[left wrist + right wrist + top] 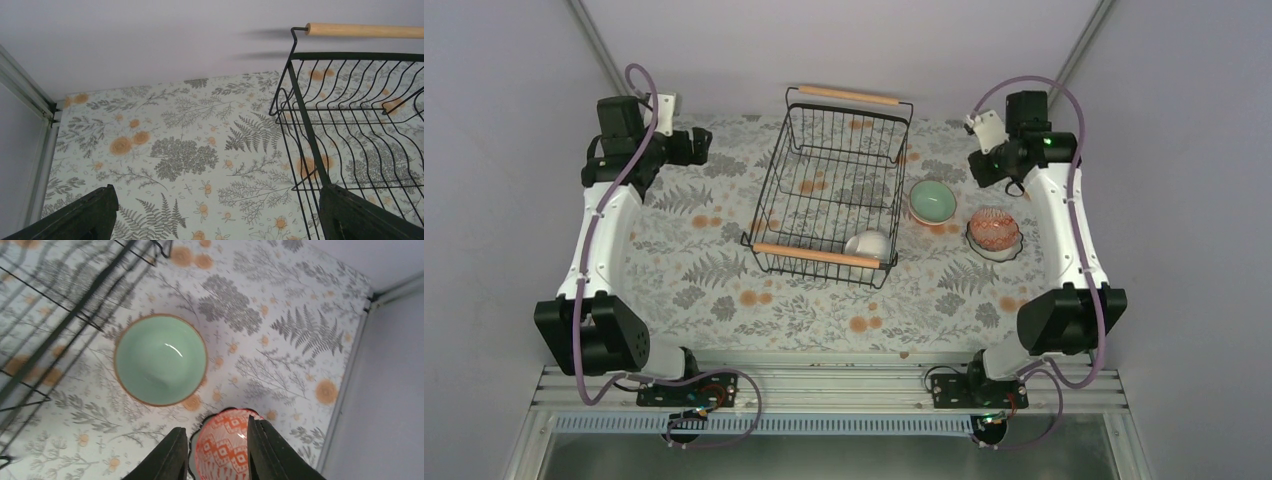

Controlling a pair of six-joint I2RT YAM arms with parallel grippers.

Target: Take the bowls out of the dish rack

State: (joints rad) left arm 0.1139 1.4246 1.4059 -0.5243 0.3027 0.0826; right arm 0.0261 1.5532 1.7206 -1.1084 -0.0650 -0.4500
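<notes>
The black wire dish rack [839,190] with wooden handles stands mid-table; one white bowl [869,245] lies in its near right corner. To the rack's right, a mint-green bowl [932,201] [160,360] rests on the cloth. An orange patterned bowl [994,228] [225,440] sits nested in a scalloped white bowl [1009,250]. My right gripper [977,168] [217,450] hangs behind that stack, jaws partway apart, holding nothing. My left gripper [699,143] [215,215] is wide open and empty, left of the rack's [350,110] far corner.
A floral cloth [704,270] covers the table. Walls close it in at the back and both sides, with a metal corner post [30,100] near the left gripper. The rack's far wooden handle [365,31] sticks up high.
</notes>
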